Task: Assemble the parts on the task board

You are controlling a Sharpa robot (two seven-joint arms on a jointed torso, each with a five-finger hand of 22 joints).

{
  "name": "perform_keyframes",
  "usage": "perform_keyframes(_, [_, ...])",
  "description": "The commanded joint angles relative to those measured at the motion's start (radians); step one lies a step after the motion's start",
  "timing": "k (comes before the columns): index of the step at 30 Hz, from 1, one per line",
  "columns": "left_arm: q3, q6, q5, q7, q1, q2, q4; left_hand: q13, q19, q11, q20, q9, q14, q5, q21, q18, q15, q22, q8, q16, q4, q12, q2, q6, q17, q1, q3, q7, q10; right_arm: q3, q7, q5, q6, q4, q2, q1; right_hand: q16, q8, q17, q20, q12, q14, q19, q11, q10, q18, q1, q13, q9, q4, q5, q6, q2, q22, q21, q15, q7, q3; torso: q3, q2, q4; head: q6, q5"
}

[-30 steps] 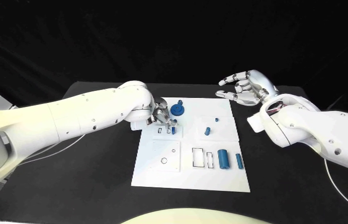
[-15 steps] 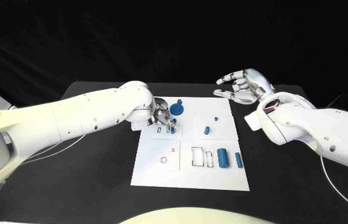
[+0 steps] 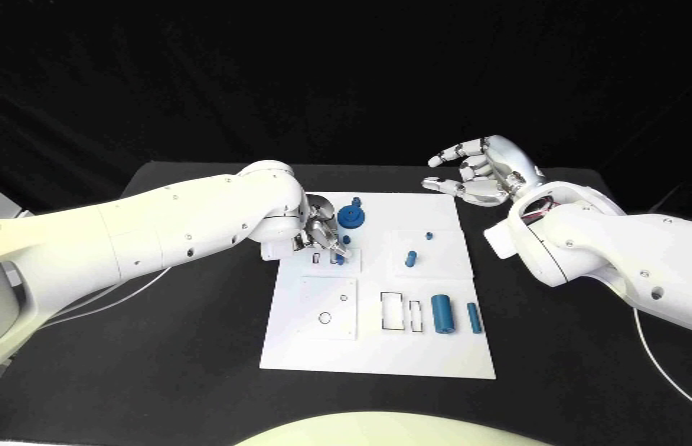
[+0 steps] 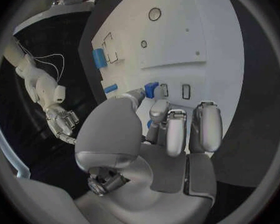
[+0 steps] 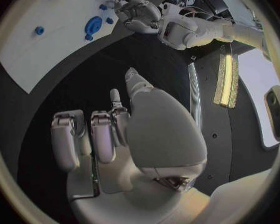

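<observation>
The left hand (image 3: 323,231), silver and many-fingered, is down over the upper left part of the white rectangular task board (image 3: 378,351), and in the left wrist view its thumb and a fingertip pinch a small blue block-shaped part (image 4: 151,90) above the board, beside two small dark-rimmed rectangular slots (image 4: 186,91). In the head view the same small part (image 3: 340,255) shows just under the fingers. Just beyond that hand stands a round blue gear-like part (image 3: 353,217) with a small blue knob above it. Toward the middle of the board lies a short blue peg (image 3: 411,260), and lower down, beside two black-outlined rectangular recesses (image 3: 392,311), lie a thick blue cylinder (image 3: 441,314) and a slimmer blue pin (image 3: 473,316) next to it. The right hand (image 3: 486,174) hangs raised above the black table (image 3: 173,346) past the board's far right corner, well apart from the parts, fingers spread and loosely curved, holding nothing; the right wrist view shows its palm (image 5: 121,149) empty.
</observation>
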Motion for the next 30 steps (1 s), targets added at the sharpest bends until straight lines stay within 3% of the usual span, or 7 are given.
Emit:
perform_keyframes(1, [0.0,-0.009,0.052,0.023,0.001,0.002,-0.002,0.003,0.008,-0.005,-0.003,0.006,0.089,0.003,0.004,-0.018,-0.006,0.002,-0.007,0.006,-0.004,-0.001,-0.007,0.0,0.215,0.024,0.039,-0.008,0.006,0.0,0.008,-0.005,0.008,-0.001,0.002,0.0,-0.007,0.006,0.179,0.0,-0.006,0.083,0.081,0.001,-0.009,-0.003,-0.005,0.131,0.0,0.005,0.004,-0.006,-0.004,0.239,-0.004,-0.002,0.001,0.002,0.0001,0.001,-0.0002,-0.001,0.001])
perform_keyframes(13, [0.0,-0.01,0.079,0.03,0.001,-0.001,-0.011,-0.001,0.009,-0.004,-0.004,0.04,0.09,0.004,0.004,-0.018,-0.005,0.006,-0.017,0.008,-0.044,-0.01,-0.039,-0.004,0.22,0.045,0.229,-0.005,0.009,0.0,0.007,-0.005,0.01,-0.008,0.006,0.0,-0.007,0.007,0.178,0.0,-0.006,0.083,0.08,0.001,-0.009,-0.003,-0.005,0.131,0.0,0.006,0.004,-0.006,-0.003,0.237,-0.006,-0.002,0.001,0.002,0.0008,0.0,-0.0006,-0.006,0.004])
perform_keyframes(16, [0.0,-0.019,0.083,0.033,0.001,-0.003,-0.01,-0.001,0.01,0.003,-0.003,0.068,0.091,0.009,0.005,-0.018,-0.003,0.009,-0.009,0.008,-0.109,-0.017,-0.069,-0.005,0.222,0.027,0.369,0.002,0.013,0.0,0.007,-0.004,0.011,-0.01,0.007,0.0,-0.007,0.007,0.178,0.0,-0.006,0.083,0.08,0.001,-0.009,-0.003,-0.005,0.131,0.0,0.006,0.004,-0.006,-0.003,0.237,-0.006,-0.002,0.001,0.002,0.0005,0.0,-0.0005,-0.005,0.005])
perform_keyframes(21, [0.0,-0.049,0.092,0.042,0.001,-0.009,-0.003,0.01,0.016,-0.002,-0.003,0.097,0.094,0.035,0.009,-0.02,-0.004,0.019,0.0,0.011,-0.176,-0.013,-0.092,0.008,0.23,-0.026,0.471,0.001,0.03,0.0,0.006,-0.003,0.013,-0.013,0.006,0.0,-0.007,0.007,0.178,0.0,-0.006,0.083,0.079,0.001,-0.008,-0.003,-0.005,0.131,0.0,0.006,0.004,-0.007,-0.003,0.237,-0.007,-0.002,0.001,0.002,0.0003,-0.001,0.0,-0.005,0.005])
perform_keyframes(26, [0.004,-0.095,0.096,0.055,0.001,-0.026,0.02,0.038,0.034,-0.013,-0.011,0.116,0.095,0.158,0.019,-0.025,-0.013,0.043,0.009,0.012,-0.226,0.001,-0.125,0.041,0.232,-0.071,0.508,-0.01,0.064,0.0,0.006,-0.002,0.013,-0.015,0.005,0.0,-0.008,0.007,0.177,0.0,-0.006,0.083,0.079,0.001,-0.008,-0.003,-0.005,0.131,0.0,0.006,0.004,-0.007,-0.003,0.237,-0.007,-0.002,0.001,0.002,0.0005,-0.001,0.0008,-0.005,0.007])
perform_keyframes(30, [0.006,-0.137,0.086,0.064,0.001,-0.044,0.045,0.052,0.049,-0.018,-0.017,0.122,0.095,0.214,0.028,-0.029,-0.019,0.062,0.009,0.011,-0.243,0.008,-0.136,0.058,0.232,-0.087,0.514,-0.016,0.081,0.0,0.006,-0.002,0.013,-0.016,0.002,0.0,-0.008,0.007,0.177,0.0,-0.006,0.083,0.079,0.001,-0.008,-0.003,-0.005,0.131,0.0,0.006,0.004,-0.007,-0.003,0.237,-0.007,-0.002,0.001,0.002,0.0006,-0.001,0.0023,-0.006,0.009])
